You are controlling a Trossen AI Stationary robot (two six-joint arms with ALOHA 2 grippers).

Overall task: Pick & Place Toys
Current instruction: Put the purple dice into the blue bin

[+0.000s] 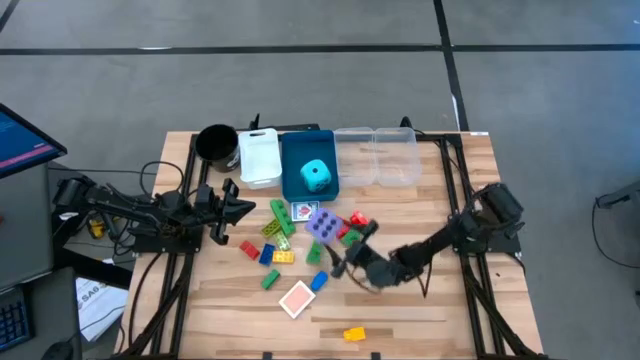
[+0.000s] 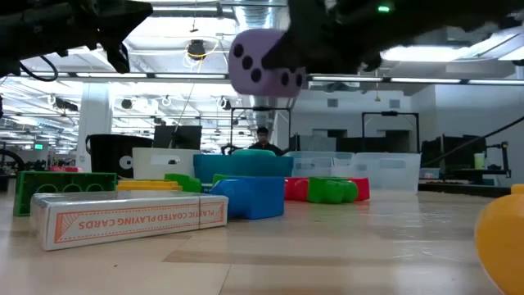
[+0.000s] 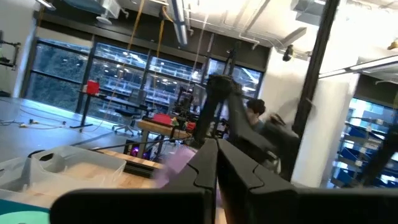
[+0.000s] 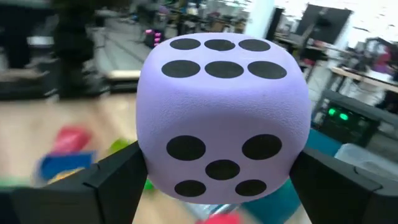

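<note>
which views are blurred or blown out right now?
Right wrist view: purple die sharp, toys and room behind it blurred. Left wrist view: tilted, pale smear beside the dark fingers, ceiling lights washed out. Low view: backlit by bright ceiling lights; yellow brick at the edge soft. High view: evenly lit, clear.

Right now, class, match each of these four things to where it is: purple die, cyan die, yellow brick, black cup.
Things:
1. purple die
2. cyan die
3. yellow brick
4. black cup

Places:
A. alone near the table's front edge
B. inside the blue bin
C. held off the table in the right gripper
D. at the table's back, beside the white bin

Pairs: 1-C, 2-B, 3-A, 4-D
</note>
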